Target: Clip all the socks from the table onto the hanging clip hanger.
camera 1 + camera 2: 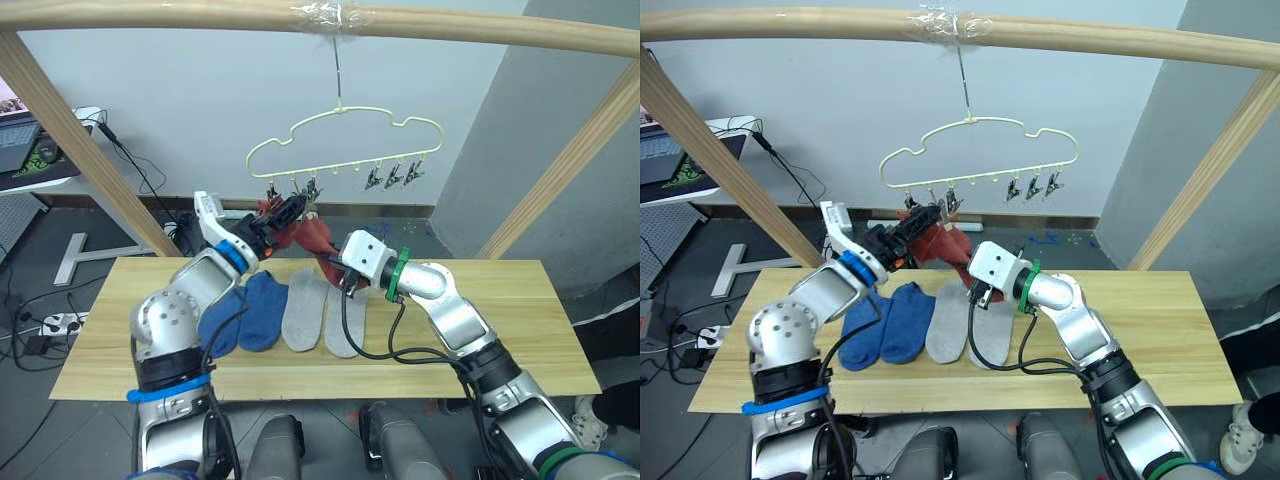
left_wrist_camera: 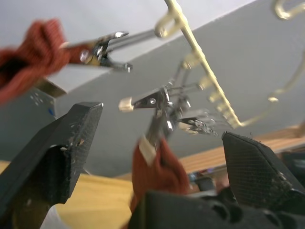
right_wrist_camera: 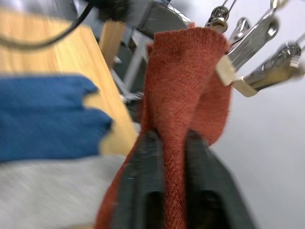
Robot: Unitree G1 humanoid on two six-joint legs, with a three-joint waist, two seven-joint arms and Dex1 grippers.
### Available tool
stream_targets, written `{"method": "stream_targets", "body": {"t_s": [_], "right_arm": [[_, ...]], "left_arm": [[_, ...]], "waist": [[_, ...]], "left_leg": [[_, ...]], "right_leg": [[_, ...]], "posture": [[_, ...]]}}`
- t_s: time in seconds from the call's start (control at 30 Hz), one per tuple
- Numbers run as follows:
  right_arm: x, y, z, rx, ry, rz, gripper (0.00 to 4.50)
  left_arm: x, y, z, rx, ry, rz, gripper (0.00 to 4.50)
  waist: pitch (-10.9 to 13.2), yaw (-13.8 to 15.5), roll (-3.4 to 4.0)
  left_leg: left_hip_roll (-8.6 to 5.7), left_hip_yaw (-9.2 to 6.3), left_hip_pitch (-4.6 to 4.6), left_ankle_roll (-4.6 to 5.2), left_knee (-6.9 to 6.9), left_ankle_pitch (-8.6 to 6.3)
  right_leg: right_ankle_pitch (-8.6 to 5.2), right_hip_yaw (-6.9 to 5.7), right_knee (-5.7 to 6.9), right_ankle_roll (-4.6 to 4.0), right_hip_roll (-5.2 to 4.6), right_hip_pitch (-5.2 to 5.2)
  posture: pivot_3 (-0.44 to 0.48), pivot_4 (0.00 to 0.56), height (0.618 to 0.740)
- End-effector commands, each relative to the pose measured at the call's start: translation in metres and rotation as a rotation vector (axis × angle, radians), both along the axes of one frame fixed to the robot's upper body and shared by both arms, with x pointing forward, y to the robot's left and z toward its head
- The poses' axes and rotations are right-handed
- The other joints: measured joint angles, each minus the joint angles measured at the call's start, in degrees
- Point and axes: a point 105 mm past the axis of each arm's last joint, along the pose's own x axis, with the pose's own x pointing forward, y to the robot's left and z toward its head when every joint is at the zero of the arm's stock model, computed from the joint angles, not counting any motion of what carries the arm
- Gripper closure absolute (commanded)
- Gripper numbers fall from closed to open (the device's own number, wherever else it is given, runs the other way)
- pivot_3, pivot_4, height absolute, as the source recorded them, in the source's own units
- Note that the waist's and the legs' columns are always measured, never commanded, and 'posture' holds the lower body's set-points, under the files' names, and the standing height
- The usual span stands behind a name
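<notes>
Up close, right gripper (image 3: pixel 167 191) jaws pinching a red sock (image 3: pixel 183 81); left gripper (image 2: pixel 157 162) jaws wide beside clips (image 2: pixel 150 102).

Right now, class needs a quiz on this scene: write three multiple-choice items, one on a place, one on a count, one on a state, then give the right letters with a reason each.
1. Where do the blue socks lie?
A. on the table
B. on the hanger
C. on the floor

2. How many grey socks lie on the table?
A. none
B. two
C. four

3. What is the right gripper doing?
A. hanging open
B. shut on a red sock
C. shut on a blue sock

Answers:
1 A, they lie flat on the wood.
2 B, a pair lies beside the blue ones.
3 B, the right wrist view shows red fabric pinched between its fingers.
</notes>
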Motion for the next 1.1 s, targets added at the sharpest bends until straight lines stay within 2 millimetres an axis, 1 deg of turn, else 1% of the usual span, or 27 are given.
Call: {"method": "stream_targets", "body": {"t_s": [0.03, 0.1, 0.2, 0.23, 0.27, 0.37, 0.47, 0.57, 0.67, 0.77, 0.83, 0.97, 1.07, 1.1], "right_arm": [[-0.006, 0.003, 0.017, 0.084, 0.026, 0.021, 2.36], [-0.006, 0.003, 0.017, 0.084, 0.033, 0.021, 1.63], [-0.011, 0.003, 0.016, 0.133, 0.123, 0.03, 0.56], [-0.012, 0.002, 0.016, 0.143, 0.141, 0.028, 0.25], [-0.011, -0.001, 0.015, 0.146, 0.151, 0.019, 0.07], [-0.011, -0.009, 0.015, 0.143, 0.162, -0.002, 0.07], [-0.006, -0.022, 0.016, 0.134, 0.143, -0.056, 0.07], [-0.006, -0.028, 0.018, 0.136, 0.14, -0.071, 0.07], [-0.011, -0.04, 0.024, 0.164, 0.153, -0.062, 0.0], [-0.025, -0.052, 0.038, 0.233, 0.179, -0.007, 0.0], [-0.027, -0.058, 0.041, 0.233, 0.185, -0.013, 0.0], [-0.024, -0.07, 0.051, 0.24, 0.171, -0.065, 0.0], [-0.024, -0.071, 0.056, 0.242, 0.158, -0.07, 0.0], [-0.025, -0.071, 0.06, 0.255, 0.155, -0.069, 0.0]], "left_arm": [[-0.013, 0.0, 0.017, -0.016, -0.056, -0.043, 0.0], [-0.015, 0.0, 0.018, -0.016, -0.055, -0.047, 0.0], [-0.018, 0.008, 0.015, 0.025, -0.054, -0.007, 0.0], [-0.019, 0.009, 0.015, 0.03, -0.055, -0.007, 0.0], [-0.022, 0.006, 0.015, 0.057, -0.061, -0.023, 0.0], [-0.027, 0.0, 0.014, 0.091, -0.076, -0.046, 0.0], [-0.024, -0.008, 0.014, 0.267, -0.158, -0.018, 0.0], [-0.02, -0.01, 0.017, 0.34, -0.224, 0.024, 0.0], [-0.021, -0.027, 0.025, 0.345, -0.304, -0.001, 0.59], [-0.013, -0.038, 0.021, 0.441, -0.36, 0.022, 1.51], [-0.009, -0.042, 0.017, 0.489, -0.378, 0.027, 2.13], [-0.001, -0.051, 0.012, 0.52, -0.406, 0.036, 2.13], [0.006, -0.049, 0.011, 0.532, -0.417, 0.067, 2.13], [0.012, -0.049, 0.009, 0.538, -0.414, 0.09, 2.13]], "waist": [[0.0, 0.1, 0.0], [0.0, 0.2, 0.0], [0.0, 0.3, 0.0], [0.0, 0.4, 0.0], [0.0, 0.5, 0.0], [0.0, 0.8, 0.0], [0.0, 1.1, 0.0], [0.0, 1.3, 0.0], [0.0, 1.3, 0.0], [0.0, 1.4, 0.02], [0.0, 1.4, 0.02], [0.0, 1.3, 0.02], [0.0, 1.2, 0.02], [0.0, 1.2, 0.02]], "left_leg": [[0.0, -0.01, 0.0, 0.0, 0.01, 0.0], [-0.01, -0.01, 0.0, 0.0, 0.04, 0.0], [-0.03, 0.0, 0.02, 0.0, 0.05, 0.0], [-0.03, 0.0, 0.02, 0.0, 0.04, 0.0], [-0.02, -0.01, 0.01, 0.0, 0.03, 0.0], [-0.03, 0.01, -0.02, 0.0, 0.01, 0.0], [-0.07, 0.05, -0.02, 0.0, 0.02, 0.0], [-0.1, 0.11, 0.0, 0.0, 0.02, 0.0], [-0.08, 0.12, -0.02, 0.01, 0.0, 0.0], [-0.07, 0.11, -0.13, 0.01, -0.04, 0.0], [-0.08, 0.12, -0.15, 0.01, -0.03, -0.01], [-0.11, 0.12, -0.12, 0.02, 0.0, -0.01], [-0.11, 0.13, -0.12, 0.02, -0.01, -0.01], [-0.11, 0.12, -0.13, 0.02, -0.01, -0.01]], "right_leg": [[0.0, 0.0, 0.01, 0.0, 0.0, 0.01], [0.0, -0.01, 0.01, 0.0, -0.02, 0.01], [0.0, 0.03, -0.02, 0.0, -0.07, 0.02], [0.0, 0.06, -0.02, 0.0, -0.08, 0.02], [0.0, 0.04, -0.03, 0.0, -0.09, 0.01], [-0.01, 0.01, -0.04, -0.01, -0.09, -0.02], [-0.01, 0.0, -0.04, -0.01, -0.08, -0.02], [-0.02, 0.01, -0.04, -0.04, -0.08, -0.02], [-0.02, 0.01, -0.07, -0.04, -0.08, -0.02], [-0.02, 0.02, -0.14, -0.04, -0.08, -0.08], [-0.02, 0.02, -0.19, -0.03, -0.08, -0.08], [-0.02, 0.0, -0.16, -0.04, -0.06, -0.06], [-0.02, 0.01, -0.15, -0.04, -0.01, -0.08], [-0.02, -0.01, -0.15, -0.04, 0.01, -0.09]], "posture": [[-0.019, 0.211, 0.74], [-0.012, 0.218, 0.74], [0.002, 0.221, 0.74], [0.002, 0.221, 0.74], [0.002, 0.221, 0.74], [0.006, 0.221, 0.74], [0.006, 0.221, 0.74], [0.007, 0.223, 0.74], [-0.002, 0.225, 0.74], [-0.006, 0.226, 0.74], [-0.013, 0.228, 0.74], [-0.024, 0.227, 0.74], [-0.049, 0.228, 0.74], [-0.049, 0.228, 0.74]]}}
